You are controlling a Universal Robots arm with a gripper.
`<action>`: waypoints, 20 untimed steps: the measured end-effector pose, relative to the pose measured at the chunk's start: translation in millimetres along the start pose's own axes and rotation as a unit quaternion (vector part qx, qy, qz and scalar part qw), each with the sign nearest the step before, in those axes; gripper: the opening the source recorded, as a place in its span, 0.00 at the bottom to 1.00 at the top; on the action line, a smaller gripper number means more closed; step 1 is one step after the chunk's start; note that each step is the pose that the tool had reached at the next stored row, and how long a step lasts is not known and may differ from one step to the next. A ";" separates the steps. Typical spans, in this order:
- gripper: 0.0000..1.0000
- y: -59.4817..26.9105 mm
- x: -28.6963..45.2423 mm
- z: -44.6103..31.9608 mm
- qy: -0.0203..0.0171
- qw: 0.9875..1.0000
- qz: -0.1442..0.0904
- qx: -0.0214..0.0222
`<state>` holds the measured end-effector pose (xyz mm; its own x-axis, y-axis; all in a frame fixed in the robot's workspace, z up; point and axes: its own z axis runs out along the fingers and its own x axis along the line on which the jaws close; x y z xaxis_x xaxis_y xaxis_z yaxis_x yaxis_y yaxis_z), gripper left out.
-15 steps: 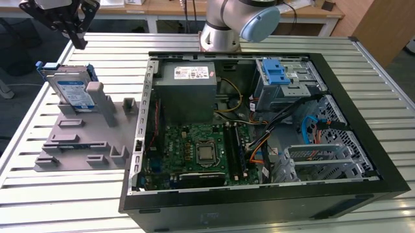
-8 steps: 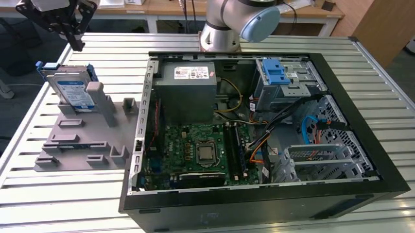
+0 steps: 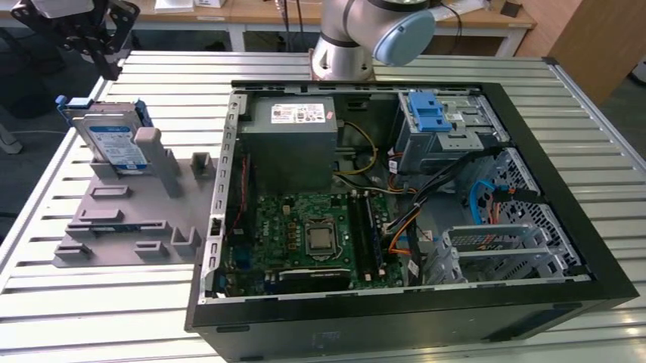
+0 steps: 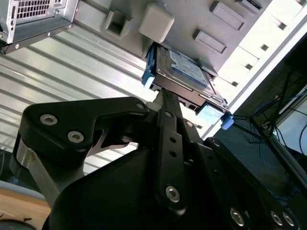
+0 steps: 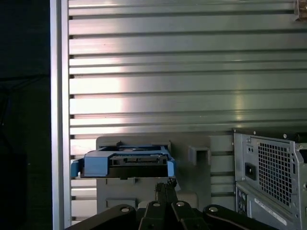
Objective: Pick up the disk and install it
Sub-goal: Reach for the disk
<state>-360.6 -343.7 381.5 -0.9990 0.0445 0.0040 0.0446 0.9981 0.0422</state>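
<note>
The disk (image 3: 109, 140) is a silver drive with a white-and-blue label and blue rails. It stands on edge in a slot of the grey holder (image 3: 121, 219), at the exterior view's left. Both wrist views show the disk (image 4: 184, 72) (image 5: 127, 163) just beyond the fingertips. My black gripper (image 3: 106, 68) hangs above and behind it, apart from it. The gripper (image 5: 165, 184) (image 4: 163, 96) is shut, its fingers together with nothing between them.
An open black computer case (image 3: 565, 181) lies to the exterior view's right of the holder, with a grey power-supply box (image 3: 293, 144), a motherboard (image 3: 313, 234) and a drive bay with a blue carrier (image 3: 434, 113). All rest on a slatted metal table (image 3: 60, 302).
</note>
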 end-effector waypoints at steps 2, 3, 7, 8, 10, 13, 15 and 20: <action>0.11 -0.1 1.8 0.1 0.000 1.000 0.000 0.000; 0.11 -0.1 2.6 0.1 0.000 1.000 0.000 0.000; 0.11 -0.3 6.4 0.3 0.000 1.000 0.000 0.000; 0.11 -0.4 7.3 0.4 0.000 1.000 0.000 0.000; 0.11 -0.5 9.9 0.5 0.000 1.000 0.000 0.000; 0.11 -0.6 13.5 0.8 0.000 1.000 0.000 0.000; 0.11 -0.7 15.2 0.8 0.000 1.000 0.000 0.000; 0.11 -0.9 19.7 1.1 0.000 1.000 0.000 0.000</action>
<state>-380.3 -343.7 380.4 -0.9990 0.0445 0.0040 0.0446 0.9981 0.0422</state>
